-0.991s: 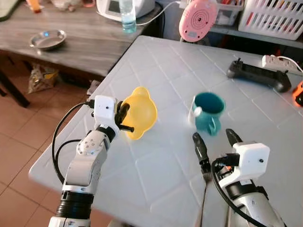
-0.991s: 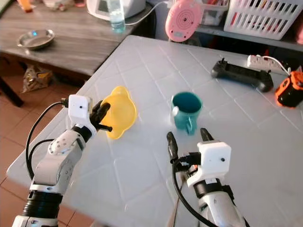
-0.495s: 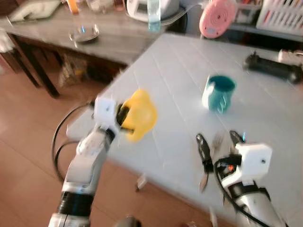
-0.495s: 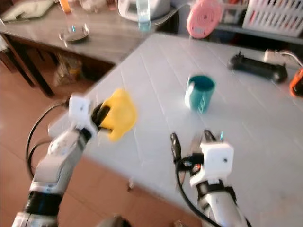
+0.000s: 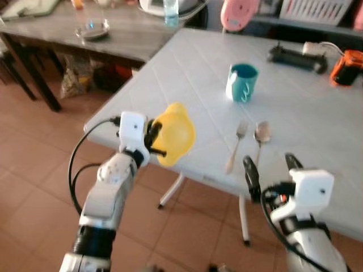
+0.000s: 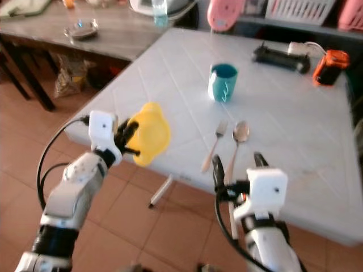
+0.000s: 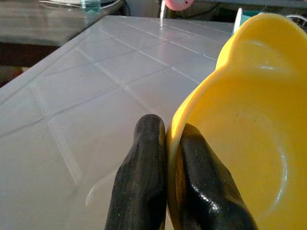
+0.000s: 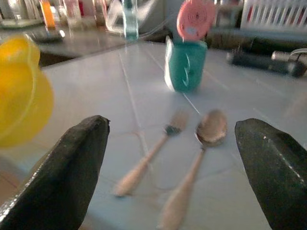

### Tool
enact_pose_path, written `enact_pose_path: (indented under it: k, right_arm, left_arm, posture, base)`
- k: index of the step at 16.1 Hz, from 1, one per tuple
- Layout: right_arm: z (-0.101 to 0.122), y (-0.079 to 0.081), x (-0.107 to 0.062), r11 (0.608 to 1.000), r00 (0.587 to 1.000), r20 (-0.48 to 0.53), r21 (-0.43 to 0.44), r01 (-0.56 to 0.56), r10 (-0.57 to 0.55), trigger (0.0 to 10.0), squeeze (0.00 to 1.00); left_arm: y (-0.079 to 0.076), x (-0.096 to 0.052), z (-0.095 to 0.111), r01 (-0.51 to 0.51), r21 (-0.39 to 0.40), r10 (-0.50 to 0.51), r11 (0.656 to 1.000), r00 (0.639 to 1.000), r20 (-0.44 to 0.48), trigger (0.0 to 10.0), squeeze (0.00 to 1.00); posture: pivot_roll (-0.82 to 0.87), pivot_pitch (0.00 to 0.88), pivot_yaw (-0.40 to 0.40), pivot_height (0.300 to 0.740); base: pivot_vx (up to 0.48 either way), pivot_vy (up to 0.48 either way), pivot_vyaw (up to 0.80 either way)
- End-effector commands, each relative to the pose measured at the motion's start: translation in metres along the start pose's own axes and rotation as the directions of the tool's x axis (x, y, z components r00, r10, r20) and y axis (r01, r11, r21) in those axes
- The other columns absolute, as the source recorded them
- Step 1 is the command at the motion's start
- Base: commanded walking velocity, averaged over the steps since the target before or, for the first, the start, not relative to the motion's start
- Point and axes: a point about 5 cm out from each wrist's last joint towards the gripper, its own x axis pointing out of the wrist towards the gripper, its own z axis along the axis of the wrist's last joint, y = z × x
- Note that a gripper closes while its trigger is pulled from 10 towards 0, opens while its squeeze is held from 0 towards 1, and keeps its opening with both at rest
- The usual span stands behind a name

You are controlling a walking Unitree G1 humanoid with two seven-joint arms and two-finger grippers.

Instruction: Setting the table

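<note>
Now left tool pinches yellow bowl rim at surface edge; right tool spread, empty. Next: set bowl beside fork, spoon.

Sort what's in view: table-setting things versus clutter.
For the job:
- yellow bowl, its rim pinched in the left gripper
- fork and spoon, side by side on the white table
- teal mug
- right gripper, open

Just lying about:
- black controller
- orange gadget
- pink round device
- metal dish on the side table
</note>
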Motion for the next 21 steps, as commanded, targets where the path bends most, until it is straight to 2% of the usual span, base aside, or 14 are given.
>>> enact_pose_path:
  k: [1,4,7,9,14,21]
  right_arm:
    - [0.004,-0.002,0.001,1.000,1.000,0.021,-0.016,0.014,-0.014,10.0,0.00]
    - [0.005,-0.007,0.003,0.999,0.999,0.029,-0.032,0.040,-0.039,10.0,0.00]
    - [0.005,-0.006,0.005,0.999,0.999,0.038,-0.030,0.040,-0.039,10.0,0.00]
    - [0.006,-0.005,0.007,0.999,0.999,0.043,-0.028,0.033,-0.032,10.0,0.00]
    - [0.006,-0.003,0.006,0.999,0.998,0.048,-0.030,0.040,-0.038,10.0,0.00]
    - [0.011,-0.002,0.006,0.998,0.996,0.072,-0.035,0.050,-0.047,10.0,0.00]
  left_arm:
    - [0.009,-0.001,0.004,-0.037,0.008,0.037,0.999,0.999,0.027,10.0,0.00]
    - [0.013,0.004,0.002,-0.053,-0.014,0.053,0.999,0.998,0.018,10.0,0.00]
    - [0.012,0.007,0.002,-0.051,-0.028,0.052,0.998,0.998,0.024,10.0,0.00]
    - [0.010,0.009,0.002,-0.050,-0.035,0.051,0.998,0.998,0.029,10.0,0.00]
    - [0.005,0.012,0.000,-0.036,-0.043,0.037,0.998,0.999,0.031,10.0,0.00]
    - [0.009,0.010,-0.002,-0.017,-0.027,0.018,0.999,1.000,0.023,10.0,0.00]
  posture:
    - [0.08,0.112,0.029,0.740]
    - [0.08,0.102,0.024,0.740]
    - [0.08,0.093,0.023,0.740]
    - [0.08,0.094,0.025,0.740]
    - [0.07,0.102,0.028,0.740]
    - [0.07,0.114,0.034,0.740]
  base:
    - [0.000,0.000,0.00]
    - [0.000,0.000,-0.53]
    - [0.000,0.000,-0.77]
    - [0.000,0.000,-0.21]
    - [0.000,0.331,0.00]
    - [0.000,0.413,0.00]
